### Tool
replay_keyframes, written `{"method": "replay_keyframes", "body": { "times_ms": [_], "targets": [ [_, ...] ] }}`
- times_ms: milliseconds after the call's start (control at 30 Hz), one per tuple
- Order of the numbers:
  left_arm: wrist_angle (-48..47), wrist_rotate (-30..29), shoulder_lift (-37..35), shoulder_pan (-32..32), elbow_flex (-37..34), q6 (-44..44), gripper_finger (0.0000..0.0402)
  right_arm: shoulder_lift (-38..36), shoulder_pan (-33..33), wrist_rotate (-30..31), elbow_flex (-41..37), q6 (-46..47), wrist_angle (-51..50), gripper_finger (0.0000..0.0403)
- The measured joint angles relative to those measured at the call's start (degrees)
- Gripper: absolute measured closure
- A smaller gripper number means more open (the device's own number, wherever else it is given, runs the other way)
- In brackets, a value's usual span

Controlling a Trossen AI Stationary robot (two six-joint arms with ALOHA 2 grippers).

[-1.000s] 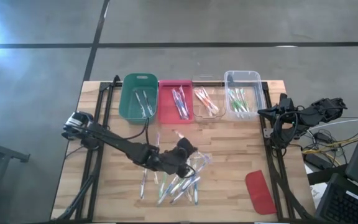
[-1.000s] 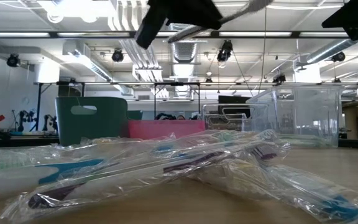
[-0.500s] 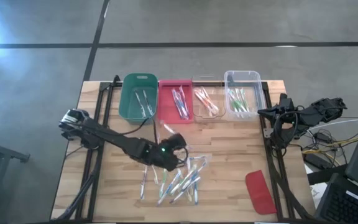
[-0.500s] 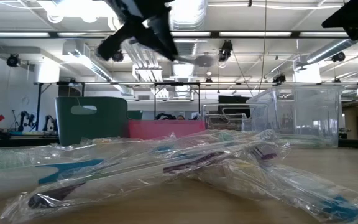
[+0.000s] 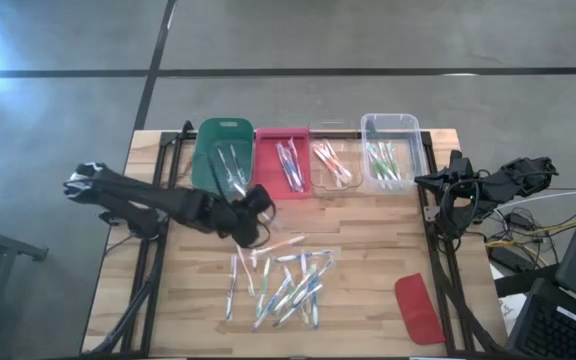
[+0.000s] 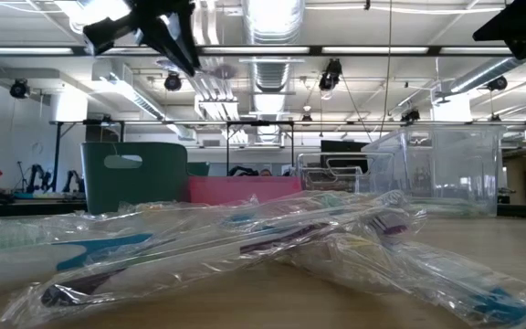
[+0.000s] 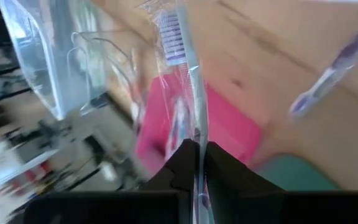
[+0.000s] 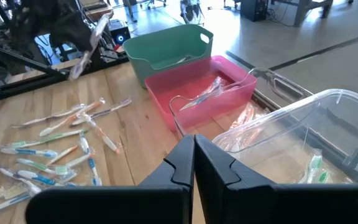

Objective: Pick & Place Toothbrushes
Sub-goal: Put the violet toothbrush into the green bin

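1. Left gripper (image 5: 258, 205): positioned left of centre in the high view, raised above the table (image 5: 368, 225), just below the green bin (image 5: 208, 172) and the pink bin (image 5: 268, 175); the fingers (image 7: 219, 168) are clenched on a wrapped toothbrush (image 7: 188, 93); in the left wrist view the bristle head points away from the fingers.
2. Green bin: upper centre-left of the high view; it contains a few toothbrushes.
3. Pink bin: directly right of the green bin; purple-accented brushes lie inside.
4. Loose toothbrushes (image 5: 288, 285): lower centre of the high view, scattered on the wooden table in clear wrappers; in the low view they fill the foreground.
5. Small clear bin (image 5: 343, 180): right of the pink bin; it holds orange-accented brushes.
6. Large clear bin (image 5: 413, 140): next to the right; it holds green-accented brushes.
7. Red lid (image 5: 418, 308): lower right of the high view, flat on the table, well apart from the pile.
8. Right gripper (image 8: 194, 163): at the table's right edge in the high view; fingers pressed together, grasping nothing.
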Motion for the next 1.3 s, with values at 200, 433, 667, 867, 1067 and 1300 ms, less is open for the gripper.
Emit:
{"method": "replay_keyframes", "body": {
  "times_ms": [200,433,667,867,1067,1300],
  "targets": [
    [-0.2,9.0,-7.3,6.2,-3.8,3.2,0.0376,0.0,0.0,0.0,0.0,0.0,0.0,0.0394],
    [-0.4,13.5,-11.8,14.0,-7.6,9.4,0.0376,0.0,0.0,0.0,0.0,0.0,0.0,0.0394],
    [-0.5,20.2,-12.5,24.7,-8.1,18.2,0.0376,0.0,0.0,0.0,0.0,0.0,0.0,0.0394],
    [-1.7,23.7,-12.5,33.1,-7.9,24.2,0.0376,0.0,0.0,0.0,0.0,0.0,0.0,0.0394],
    [-6.7,24.7,-12.5,39.9,-6.0,29.6,0.0376,0.0,0.0,0.0,0.0,0.0,0.0,0.0394],
    [-7.6,26.4,-12.4,47.1,-5.4,34.8,0.0376,0.0,0.0,0.0,0.0,0.0,0.0,0.0394]
  ]
}}
